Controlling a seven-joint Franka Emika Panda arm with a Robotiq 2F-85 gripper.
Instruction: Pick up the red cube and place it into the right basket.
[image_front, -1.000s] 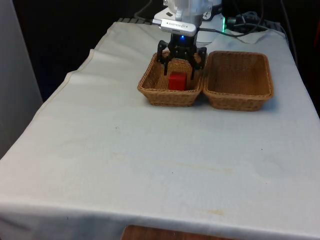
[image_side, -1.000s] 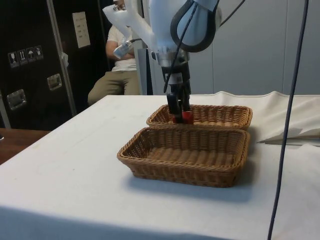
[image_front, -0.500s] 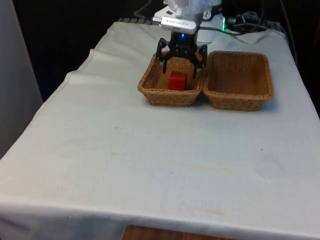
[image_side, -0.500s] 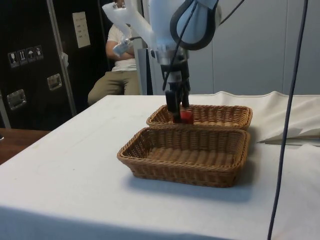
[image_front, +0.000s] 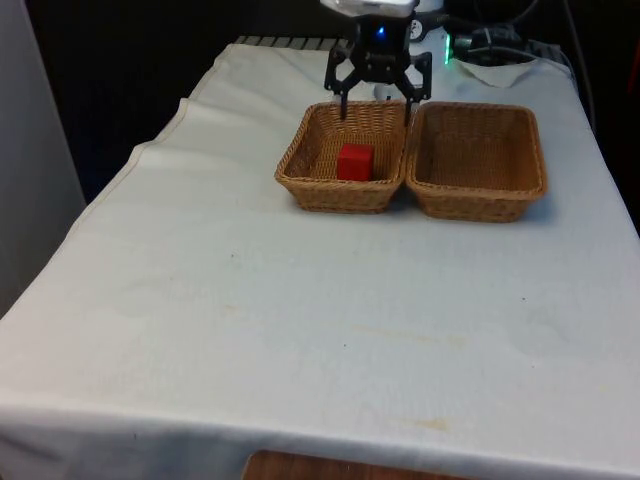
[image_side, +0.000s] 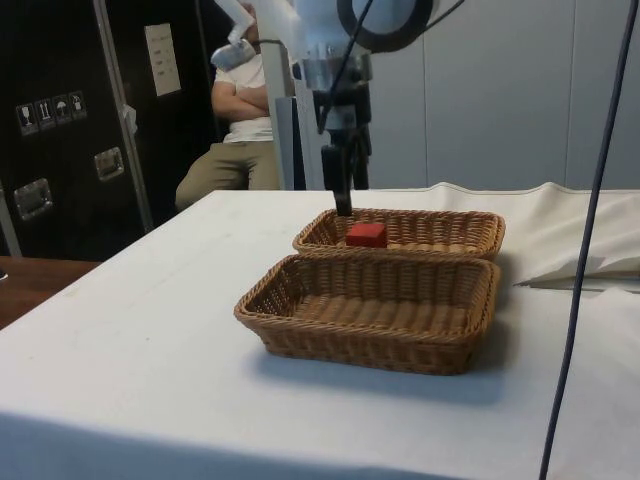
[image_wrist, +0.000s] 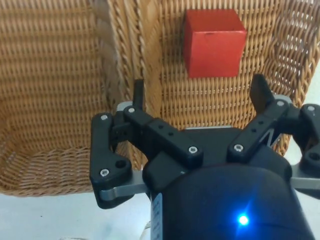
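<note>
Front view first: the red cube (image_front: 355, 161) lies on the floor of the basket (image_front: 343, 158) on the front view's left, the one farther from the side camera, and nothing touches it. The other basket (image_front: 476, 160) stands just beside that one, their rims touching, and holds nothing. The end effector (image_front: 377, 100) hangs above the far rim of the cube's basket with its fingers spread wide and nothing between them; the wrist view shows the cube (image_wrist: 212, 42) lying ahead of the fingertips (image_wrist: 138, 90), apart from them. By my reading the cube sits in a basket with the arm raised above it. Any further move would need a descent straddling the cube, then closing.
</note>
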